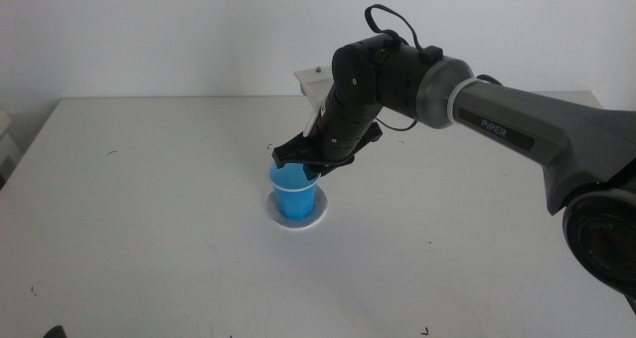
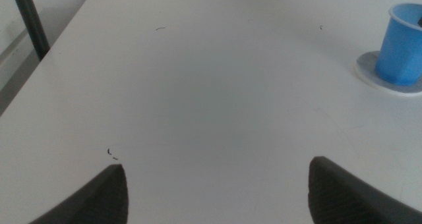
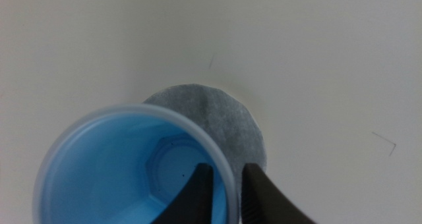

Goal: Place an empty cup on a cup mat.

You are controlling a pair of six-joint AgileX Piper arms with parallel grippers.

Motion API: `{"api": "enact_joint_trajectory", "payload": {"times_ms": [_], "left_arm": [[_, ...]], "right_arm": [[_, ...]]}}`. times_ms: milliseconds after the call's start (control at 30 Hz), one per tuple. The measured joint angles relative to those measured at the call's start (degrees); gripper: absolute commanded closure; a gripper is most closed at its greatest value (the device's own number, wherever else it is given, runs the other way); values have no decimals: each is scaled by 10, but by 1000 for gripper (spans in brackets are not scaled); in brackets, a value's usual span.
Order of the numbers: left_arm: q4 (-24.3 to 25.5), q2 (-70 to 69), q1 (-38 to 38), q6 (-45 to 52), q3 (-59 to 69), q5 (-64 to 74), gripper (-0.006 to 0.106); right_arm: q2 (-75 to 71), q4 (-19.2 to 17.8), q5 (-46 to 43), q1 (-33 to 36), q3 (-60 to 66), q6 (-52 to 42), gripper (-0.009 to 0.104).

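The blue cup (image 1: 294, 194) stands upright and empty on the round cup mat (image 1: 317, 217) near the table's middle. In the left wrist view the cup (image 2: 401, 46) rests with its base on the mat's grey top. My right gripper (image 1: 304, 167) comes from the right and is shut on the cup's rim, one jaw inside and one outside. In the right wrist view the gripper (image 3: 227, 191) pinches the pale rim, with the cup's blue inside (image 3: 112, 165) and the speckled grey mat (image 3: 217, 115) beneath. My left gripper (image 2: 217, 191) waits open, low over the table's near left.
A white boxy object (image 1: 312, 80) is mounted on the right wrist, partly hidden behind the right arm. A dark post (image 2: 30, 20) stands beyond the table's left edge. The white table (image 1: 149, 209) carries only faint marks.
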Motion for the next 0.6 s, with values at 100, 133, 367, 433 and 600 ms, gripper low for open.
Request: {"api": "enact_joint_trajectory", "payload": {"times_ms": [100, 133, 367, 433, 600], "left_arm": [[0, 0, 0, 0, 0, 0, -5], [0, 0, 0, 0, 0, 0, -5], [0, 0, 0, 0, 0, 0, -5], [0, 0, 0, 0, 0, 0, -5], [0, 0, 0, 0, 0, 0, -5]], "right_arm": [[0, 0, 1, 0, 0, 0, 61], [0, 0, 1, 0, 0, 0, 56], [-23, 0, 4, 0, 0, 0, 35], [-46, -1, 11, -2, 0, -1, 34], [-120, -19, 34, -14, 0, -11, 34]]}}
